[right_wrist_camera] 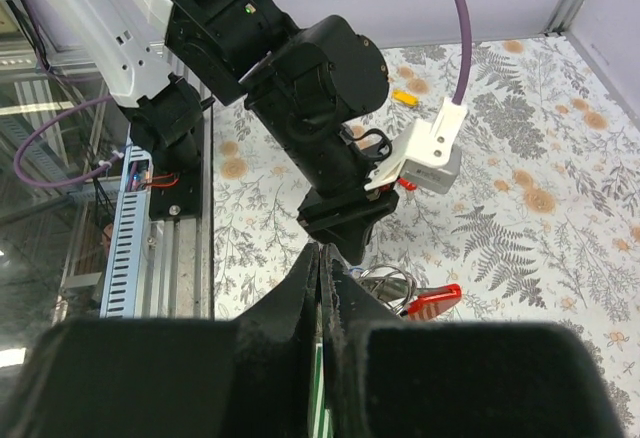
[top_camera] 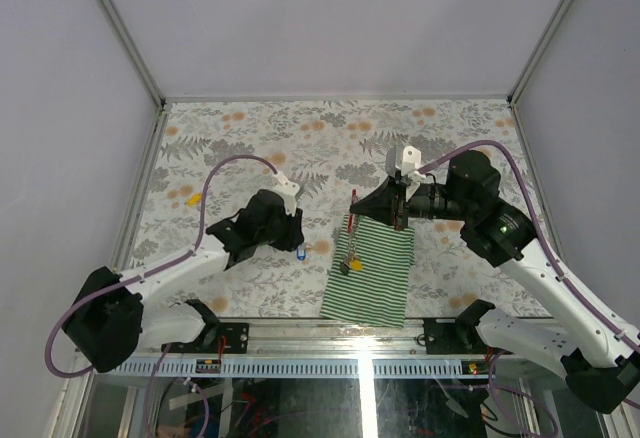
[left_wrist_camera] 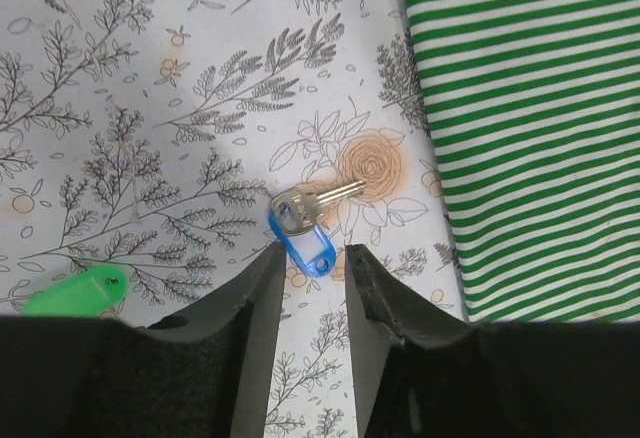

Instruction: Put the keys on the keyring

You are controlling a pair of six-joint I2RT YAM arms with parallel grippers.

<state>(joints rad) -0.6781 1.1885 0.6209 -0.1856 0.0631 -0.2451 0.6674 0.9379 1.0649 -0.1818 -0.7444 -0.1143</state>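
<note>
just one blue key [left_wrist_camera: 305, 220], one keyring [top_camera: 353, 240]

Table [top_camera: 420, 138] covered in a grey and orange flower print, green-and-white striped cloth [top_camera: 372, 276] lying flat at the near edge, right of centre, blue-tagged key [left_wrist_camera: 302, 228] on the print just left of the cloth, green tag [left_wrist_camera: 78, 293] a little beyond the key on the side away from the cloth, yellow tag [top_camera: 188, 198] well off to the left.

key [left_wrist_camera: 303, 220] on table [left_wrist_camera: 150, 108] | cloth [left_wrist_camera: 540, 138] to its right (near, apart) | keyring [top_camera: 352, 248] over cloth's left part
</note>
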